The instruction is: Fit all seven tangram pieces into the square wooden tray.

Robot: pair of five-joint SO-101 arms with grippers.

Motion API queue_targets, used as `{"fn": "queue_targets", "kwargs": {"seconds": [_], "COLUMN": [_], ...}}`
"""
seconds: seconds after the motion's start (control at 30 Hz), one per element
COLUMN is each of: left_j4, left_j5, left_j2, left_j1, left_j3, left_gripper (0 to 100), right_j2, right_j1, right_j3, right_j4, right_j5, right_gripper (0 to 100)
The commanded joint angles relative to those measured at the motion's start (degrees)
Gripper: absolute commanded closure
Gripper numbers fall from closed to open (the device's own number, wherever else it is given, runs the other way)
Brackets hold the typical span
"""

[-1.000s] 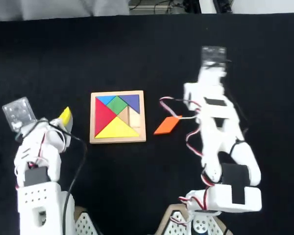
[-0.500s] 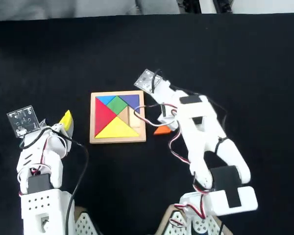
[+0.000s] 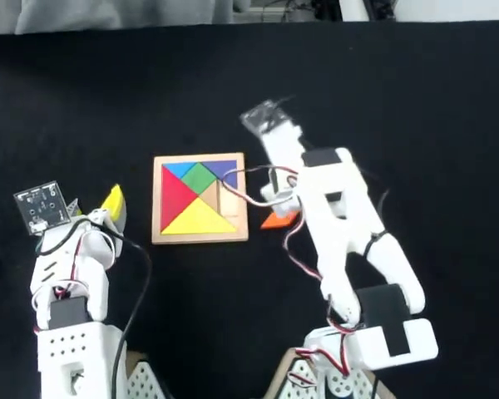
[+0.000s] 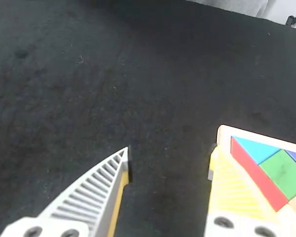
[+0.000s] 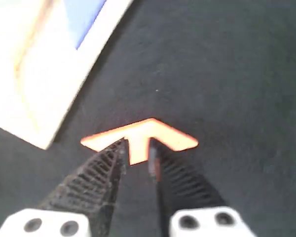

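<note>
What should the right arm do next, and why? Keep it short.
Probably close the right hand on the orange piece: it shows between the slightly parted fingertips, lying beside the tray, whose near slot is empty.

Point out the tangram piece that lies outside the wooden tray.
The orange piece: it lies flat beside the tray, directly below the right pincer. The other six colored pieces all sit inside the tray.

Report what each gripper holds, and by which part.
The left gripper holds nothing. The right gripper sits at the middle of the orange piece, but whether it actually grips the piece cannot be told.
</note>
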Motion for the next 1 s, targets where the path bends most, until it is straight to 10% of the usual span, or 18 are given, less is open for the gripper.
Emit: {"fn": "queue_targets", "kwargs": {"seconds": [0.0,0.43,0.97], "left_j4": [-1.05,-1.05,-1.23], "left_j5": [-0.44,-0.44,-0.44], "left_j2": [-0.62,-0.62,-0.62], "left_j1": [0.75,0.75,0.84], "left_j3": [-0.31,-0.31,-0.31], "left_gripper": [74,74,74], "right_j2": [-0.22,22.81,1.89], "right_j1": [-3.34,-4.22,8.97], "right_j3": [-5.32,-19.12,-5.76], "right_j4": [-1.05,10.73,19.25], "right_j5": [-5.8,-3.87,12.31], "right_gripper": [98.8,98.7,98.7]}}
